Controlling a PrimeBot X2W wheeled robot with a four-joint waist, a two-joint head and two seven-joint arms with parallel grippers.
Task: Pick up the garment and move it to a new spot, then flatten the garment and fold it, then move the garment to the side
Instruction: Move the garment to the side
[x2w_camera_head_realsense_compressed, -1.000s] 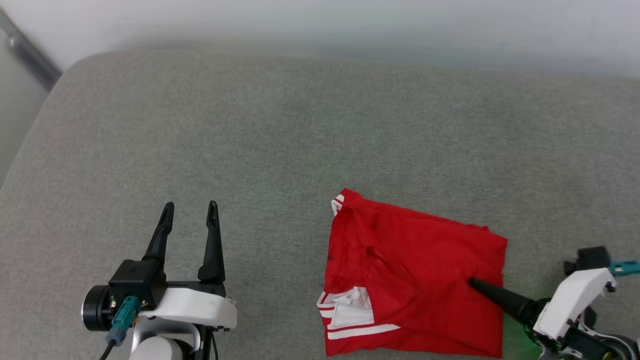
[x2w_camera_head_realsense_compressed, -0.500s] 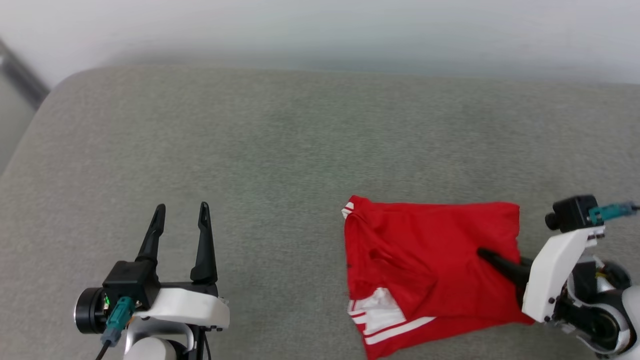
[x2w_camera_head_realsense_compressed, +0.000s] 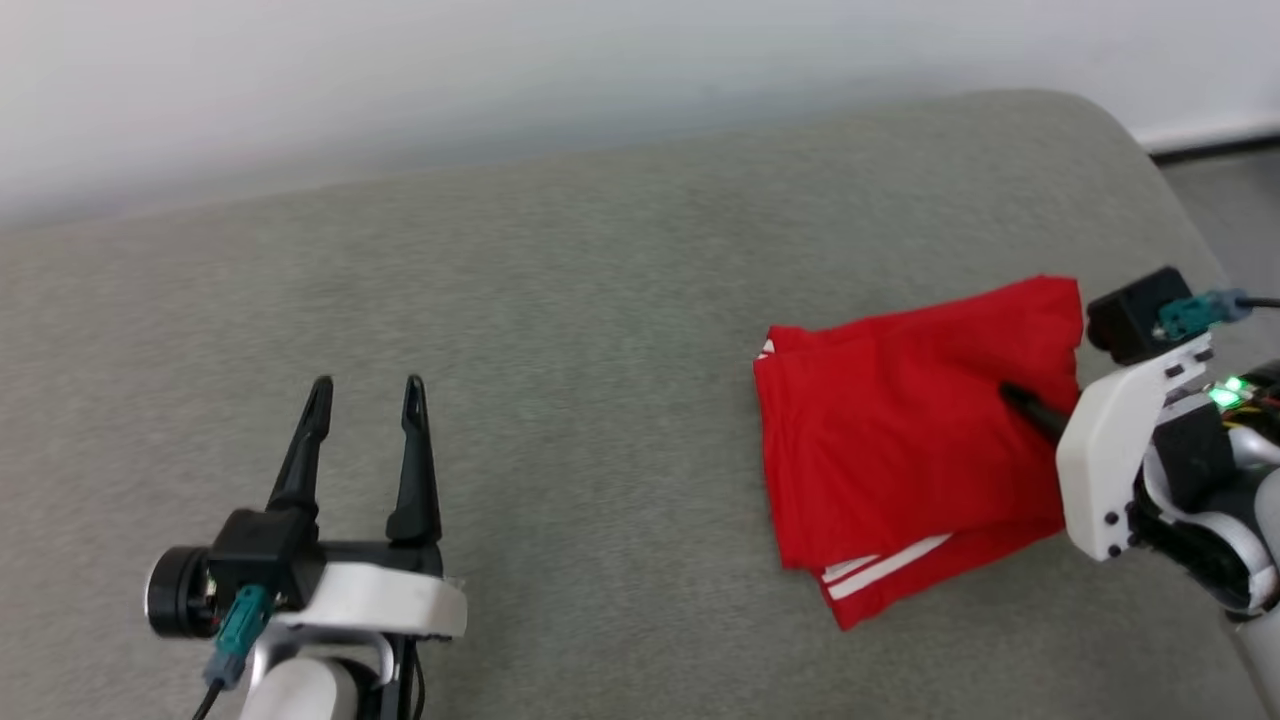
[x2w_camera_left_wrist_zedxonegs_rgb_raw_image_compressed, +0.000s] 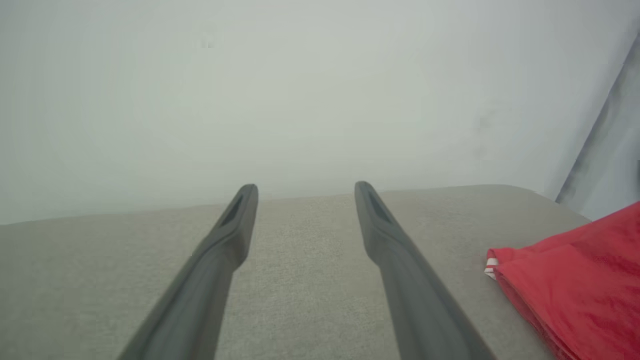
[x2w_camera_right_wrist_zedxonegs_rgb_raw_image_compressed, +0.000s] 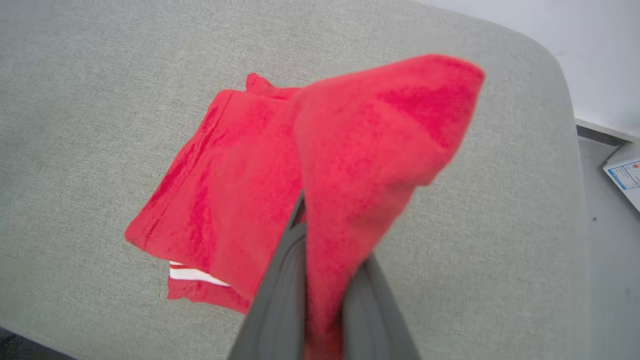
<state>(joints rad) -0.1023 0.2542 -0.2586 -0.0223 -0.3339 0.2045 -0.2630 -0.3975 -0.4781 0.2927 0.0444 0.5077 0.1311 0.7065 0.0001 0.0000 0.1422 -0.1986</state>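
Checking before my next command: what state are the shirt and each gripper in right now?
Shirt: folded, lying on the grey cushion, one edge lifted off it.
Right gripper: shut on the shirt's lifted edge.
Left gripper: open, empty, above bare cushion.

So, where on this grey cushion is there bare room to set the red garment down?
The widest bare stretch of the cushion lies between the open left gripper and the garment, back to the wall. A narrower strip lies behind the garment. Crowded: the cushion's right end, where the right gripper pinches the garment.
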